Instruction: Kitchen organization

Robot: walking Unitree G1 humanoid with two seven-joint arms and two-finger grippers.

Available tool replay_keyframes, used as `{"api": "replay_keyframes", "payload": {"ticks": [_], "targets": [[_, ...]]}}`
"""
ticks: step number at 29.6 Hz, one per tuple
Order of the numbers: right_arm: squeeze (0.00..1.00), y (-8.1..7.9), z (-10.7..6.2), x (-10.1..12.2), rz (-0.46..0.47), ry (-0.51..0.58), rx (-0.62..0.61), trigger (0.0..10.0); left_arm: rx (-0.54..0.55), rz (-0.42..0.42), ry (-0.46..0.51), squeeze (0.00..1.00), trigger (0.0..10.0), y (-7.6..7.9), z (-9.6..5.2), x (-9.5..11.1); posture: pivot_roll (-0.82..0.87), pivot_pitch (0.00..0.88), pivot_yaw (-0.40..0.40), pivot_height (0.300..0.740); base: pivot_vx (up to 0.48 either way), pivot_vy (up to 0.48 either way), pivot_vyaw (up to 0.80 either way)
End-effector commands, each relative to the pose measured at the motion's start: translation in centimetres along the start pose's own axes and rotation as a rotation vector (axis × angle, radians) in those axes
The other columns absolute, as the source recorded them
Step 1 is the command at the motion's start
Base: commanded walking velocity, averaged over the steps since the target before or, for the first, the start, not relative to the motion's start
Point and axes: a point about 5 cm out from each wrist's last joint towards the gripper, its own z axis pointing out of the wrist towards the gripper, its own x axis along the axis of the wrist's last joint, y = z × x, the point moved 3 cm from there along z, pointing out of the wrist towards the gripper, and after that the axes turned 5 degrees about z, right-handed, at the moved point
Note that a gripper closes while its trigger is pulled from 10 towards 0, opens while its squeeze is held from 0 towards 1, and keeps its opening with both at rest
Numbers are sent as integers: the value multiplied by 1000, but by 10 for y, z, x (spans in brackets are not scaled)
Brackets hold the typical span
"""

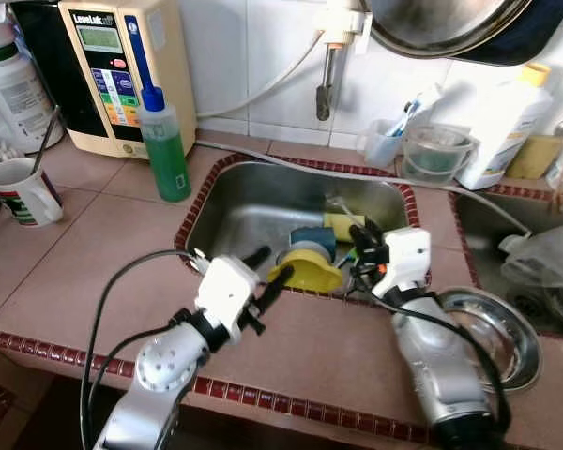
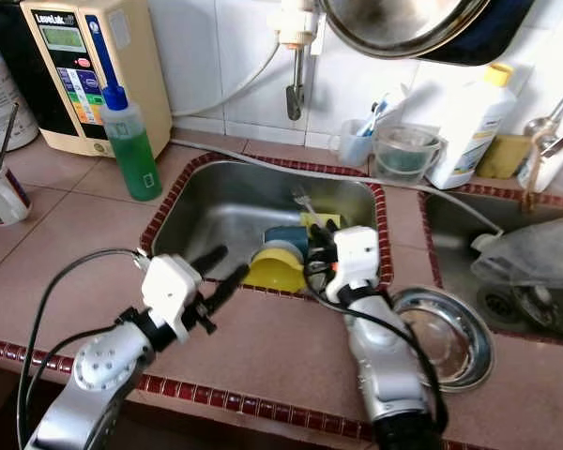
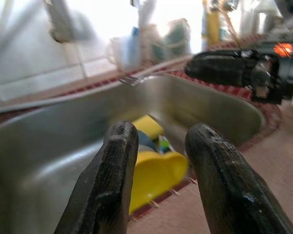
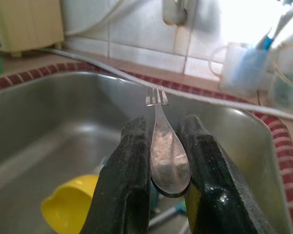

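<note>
My right gripper (image 1: 359, 236) hangs over the steel sink (image 1: 244, 211), shut on the handle of a metal fork (image 4: 168, 161) whose tines point at the back wall. Below it in the sink lie a tipped yellow cup (image 1: 307, 270), a blue item (image 1: 311, 239) and a yellow sponge (image 1: 342, 225). My left gripper (image 1: 276, 260) is open over the sink's front rim, just left of the yellow cup (image 3: 156, 175), with nothing between its fingers.
A green soap bottle (image 1: 164, 145), a beige water machine (image 1: 122, 70) and a mug (image 1: 23, 192) stand on the left counter. A steel plate (image 1: 493, 333) lies right of the sink. Clear containers (image 1: 432, 150) and a white bottle (image 1: 502, 127) line the back. A tap (image 1: 328, 66) hangs above.
</note>
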Motion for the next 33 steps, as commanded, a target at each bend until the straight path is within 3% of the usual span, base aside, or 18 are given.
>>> {"api": "replay_keyframes", "payload": {"ticks": [1,6,10,19,31,33], "targets": [[0,3,2,1,13,-18,6,10000,-40,10,18,0,10000,6,0,7,-30,139,10,740,0,0,0],[0,3,7,6,27,-40,61,10000,-65,10,18,0,10000,9,-1,10,-29,159,12,740,0,0,0],[0,-6,13,10,59,-69,176,10000,-78,4,24,0,10000,12,0,14,-25,165,8,740,0,0,0],[0,-17,19,18,102,-102,307,10000,-80,-6,34,0,10000,16,2,19,-18,160,-7,740,0,0,0],[0,-17,21,24,204,-128,361,10000,-99,-14,44,0,10000,22,1,21,-14,159,-17,740,0,0,0],[0,-19,21,27,267,-132,380,10000,-103,-16,41,0,10000,22,0,22,-11,160,-18,740,0,0,0]]}}
